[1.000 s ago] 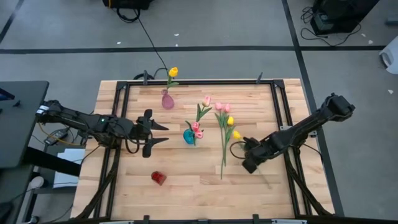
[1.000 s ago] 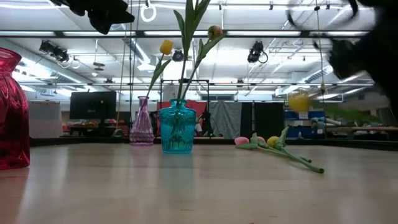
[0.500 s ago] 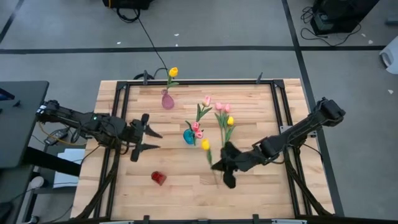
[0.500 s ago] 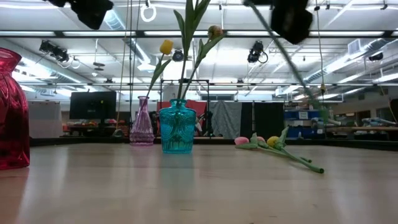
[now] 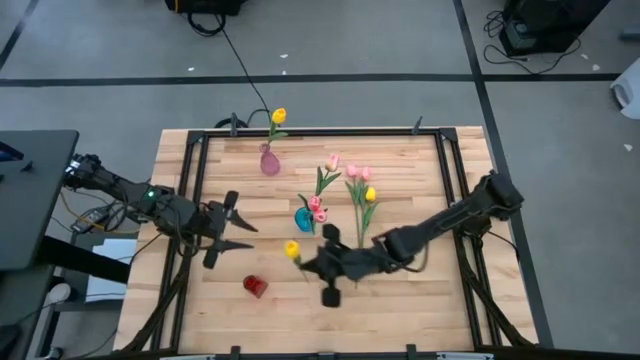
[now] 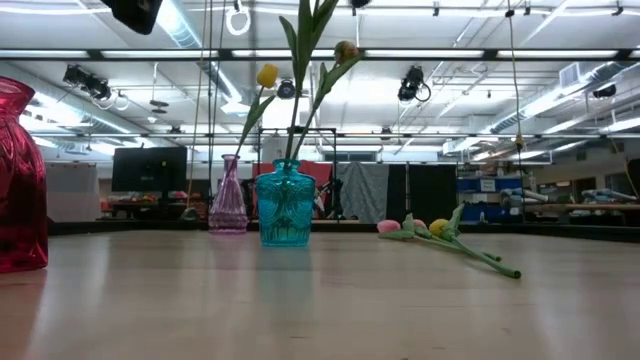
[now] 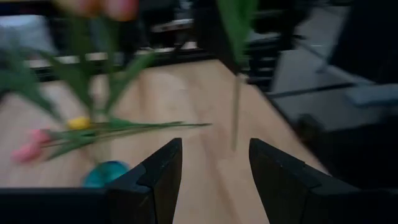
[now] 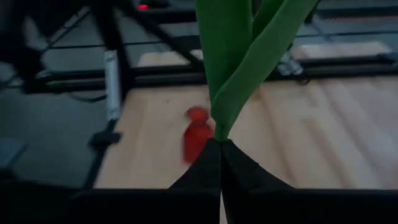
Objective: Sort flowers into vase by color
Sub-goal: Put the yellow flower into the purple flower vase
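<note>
My right gripper (image 5: 312, 263) is shut on a yellow tulip (image 5: 291, 249) above the table's near middle, right of the red vase (image 5: 255, 286). My left gripper (image 5: 230, 226) hangs open near the left side and holds nothing. A teal vase (image 5: 304, 218) holds pink tulips. A purple vase (image 5: 270, 162) at the far edge holds one yellow tulip (image 5: 278, 116). Several pink and yellow tulips (image 5: 358, 192) lie flat on the wood right of the teal vase. My right gripper pinches the tulip partway up its green stem, at the base of the leaves (image 8: 219, 127), between its two shut fingertips. The fingers reach in roughly level from the table's right. The flower is clear of the table, its yellow head (image 5: 291, 249) toward the left, beyond the fingertips.
A black frame (image 5: 320, 131) runs along the table's edges. The red vase (image 6: 20, 180) stands close at the near left, and the teal vase (image 6: 285, 205) is at centre. Bare wood lies along the near right.
My right gripper has risen and swung toward the table's left, rolling at the wrist. It has carried the yellow tulip off the table, from beside the lying flowers to near the red vase. My left gripper has drawn back slightly toward the left edge, still open.
</note>
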